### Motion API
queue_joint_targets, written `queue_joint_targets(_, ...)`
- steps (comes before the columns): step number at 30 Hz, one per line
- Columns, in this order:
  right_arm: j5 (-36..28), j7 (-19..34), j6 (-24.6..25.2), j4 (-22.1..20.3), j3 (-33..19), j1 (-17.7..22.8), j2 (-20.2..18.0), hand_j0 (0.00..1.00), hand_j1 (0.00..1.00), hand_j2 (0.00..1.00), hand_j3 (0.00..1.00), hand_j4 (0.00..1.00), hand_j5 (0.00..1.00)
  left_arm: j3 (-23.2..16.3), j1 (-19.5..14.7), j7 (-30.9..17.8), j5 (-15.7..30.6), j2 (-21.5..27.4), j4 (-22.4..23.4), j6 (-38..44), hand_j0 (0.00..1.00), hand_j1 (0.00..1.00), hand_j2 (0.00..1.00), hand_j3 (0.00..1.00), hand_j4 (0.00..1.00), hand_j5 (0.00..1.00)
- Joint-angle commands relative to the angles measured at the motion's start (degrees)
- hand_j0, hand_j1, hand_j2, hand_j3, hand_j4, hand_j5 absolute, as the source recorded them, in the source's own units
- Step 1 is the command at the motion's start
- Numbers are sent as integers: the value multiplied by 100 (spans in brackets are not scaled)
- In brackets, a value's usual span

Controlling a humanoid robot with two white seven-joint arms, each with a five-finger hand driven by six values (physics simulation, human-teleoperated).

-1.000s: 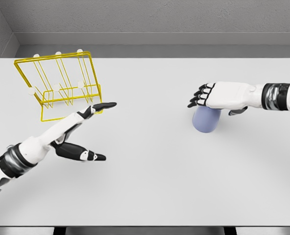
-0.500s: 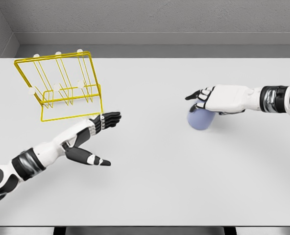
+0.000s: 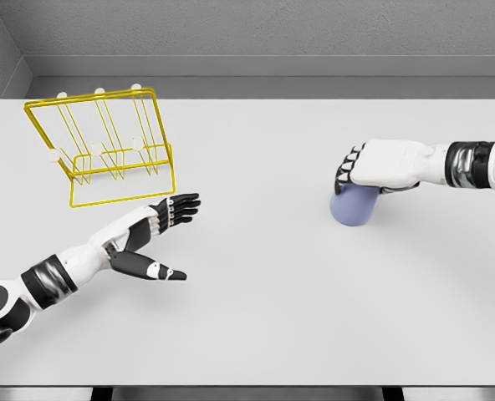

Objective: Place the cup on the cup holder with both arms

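Observation:
A pale blue cup (image 3: 352, 209) stands upright on the white table (image 3: 256, 301), right of the middle. My right hand (image 3: 358, 182) reaches in from the right edge and sits on the cup's top. Its fingers (image 3: 346, 172) curl down over the rim, and the thumb is hidden behind the cup. The yellow wire cup holder (image 3: 105, 142) with white-tipped pegs stands at the back left. My left hand (image 3: 185, 240) hovers low in front of the holder, palm up, with its fingers spread and nothing in them.
Grey walls rise behind the table's far edge. The front edge of the table runs along the bottom of the view. Bare table surface lies between the two hands.
The right hand's fingers have curled down over the cup, which tipped briefly and now stands upright. The left hand has dropped lower and turned palm up, drawing back slightly to the left.

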Motion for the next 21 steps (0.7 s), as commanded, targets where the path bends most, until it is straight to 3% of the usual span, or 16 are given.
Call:
queue_joint_targets(1,-27,0,13,-269,-10,0,-40,64,64,64,64,64,64,3,0,0,25,-18,19,5,100,100,100,100,100,100)
queue_joint_targets(8,-27,158,13,-1236,-19,26,-321,63,63,63,63,63,63,-6,0,0,113,-44,133,5,100,100,100,100,100,100)
queue_joint_targets(14,-80,255,13,-1377,-19,0,-225,63,63,63,63,63,63,-24,-9,0,105,-141,265,5,100,100,100,100,100,100)
queue_joint_targets(21,-142,255,13,-1377,-1,0,294,63,63,63,63,63,63,-24,-26,0,96,-211,309,-3,100,100,100,100,100,100)
